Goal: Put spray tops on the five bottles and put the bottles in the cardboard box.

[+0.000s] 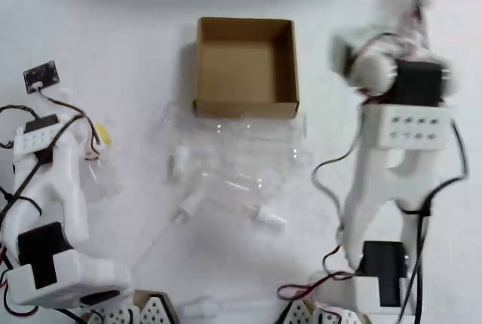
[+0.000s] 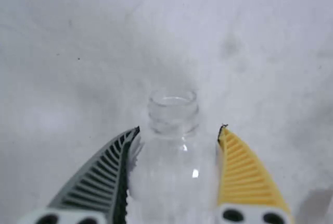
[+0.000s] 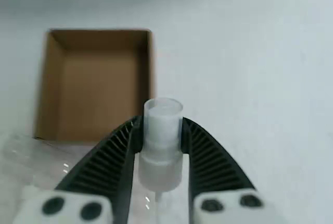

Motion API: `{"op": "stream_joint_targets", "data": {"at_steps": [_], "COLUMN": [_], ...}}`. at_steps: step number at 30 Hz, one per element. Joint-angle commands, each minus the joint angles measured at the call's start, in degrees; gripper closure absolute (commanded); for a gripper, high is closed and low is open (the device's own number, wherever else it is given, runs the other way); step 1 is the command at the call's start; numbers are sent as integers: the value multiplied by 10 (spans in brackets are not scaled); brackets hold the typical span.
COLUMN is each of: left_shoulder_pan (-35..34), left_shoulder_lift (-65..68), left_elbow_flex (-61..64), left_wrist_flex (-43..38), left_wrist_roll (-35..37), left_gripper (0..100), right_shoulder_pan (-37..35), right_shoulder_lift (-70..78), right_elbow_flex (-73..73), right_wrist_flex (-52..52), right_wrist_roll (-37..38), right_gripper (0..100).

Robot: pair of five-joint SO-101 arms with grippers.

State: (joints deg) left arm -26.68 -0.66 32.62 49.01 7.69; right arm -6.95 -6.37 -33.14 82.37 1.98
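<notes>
left gripper (image 2: 179,130) jaws clamped on a clear plastic bottle (image 2: 173,110), neck open and uncapped, over the left side of the white table (image 1: 120,45). right gripper (image 3: 161,124) jaws pinch a white plastic spray top (image 3: 163,112), near the open brown cardboard box (image 1: 245,68). to do this well: centre top over neck, keep axes in line, feed tube in first, press straight, then twist.

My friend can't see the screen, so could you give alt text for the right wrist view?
The right tool grips a white spray top between two black ribbed fingers. Beyond it, on the white table, sits an open cardboard box with nothing visible inside, and a clear bottle lies near the box's closer side.
</notes>
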Motion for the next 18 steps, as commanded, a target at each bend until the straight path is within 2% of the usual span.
{"op": "stream_joint_targets", "data": {"at_steps": [1,9,18], "left_shoulder_pan": [2,6,3], "left_shoulder_lift": [-5,-5,-12], "left_elbow_flex": [-1,-2,-4], "left_wrist_flex": [-11,-11,-5], "left_wrist_roll": [-6,-6,-4], "left_gripper": [936,936,936], "right_shoulder_pan": [-44,-135,-138], "right_shoulder_lift": [-26,-73,-163], "right_elbow_flex": [-83,-127,-118], "right_wrist_flex": [-44,36,39], "right_wrist_roll": [1,1,-1], "right_gripper": [984,984,984]}}
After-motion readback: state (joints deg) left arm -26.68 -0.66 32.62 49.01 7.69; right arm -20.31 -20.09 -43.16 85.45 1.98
